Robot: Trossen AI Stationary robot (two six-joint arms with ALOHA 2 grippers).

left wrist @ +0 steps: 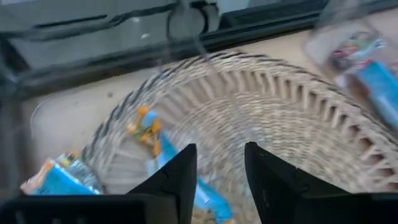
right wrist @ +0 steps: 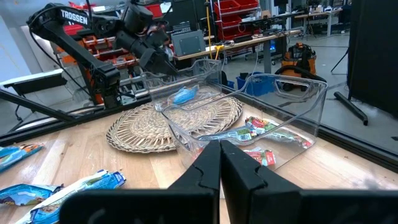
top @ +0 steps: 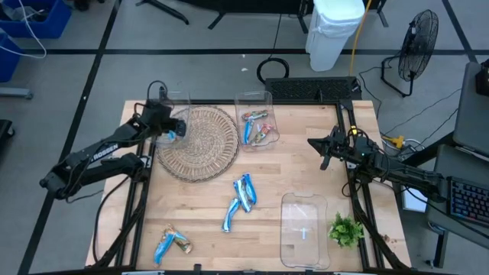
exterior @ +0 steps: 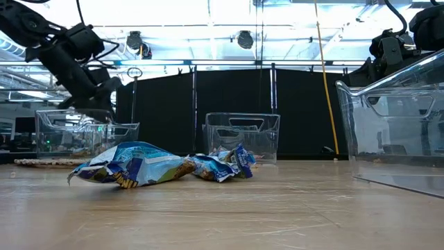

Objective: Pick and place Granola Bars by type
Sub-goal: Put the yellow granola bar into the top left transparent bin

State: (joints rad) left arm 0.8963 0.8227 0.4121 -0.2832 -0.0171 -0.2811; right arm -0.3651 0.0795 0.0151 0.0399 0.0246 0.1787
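Wicker mat (top: 197, 142), green sprig (top: 345, 230), fan (top: 419, 37)

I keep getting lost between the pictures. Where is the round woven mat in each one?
High: woven mat, upper middle-left.
Low: thin strip, far left.
Left wrist: fills most of the view.
Right wrist: behind the clear bin.
Shared landmark: that clear bin beside it.

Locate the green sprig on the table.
In the high view the sprig lies at the table's near right corner, just right of the empty clear bin.
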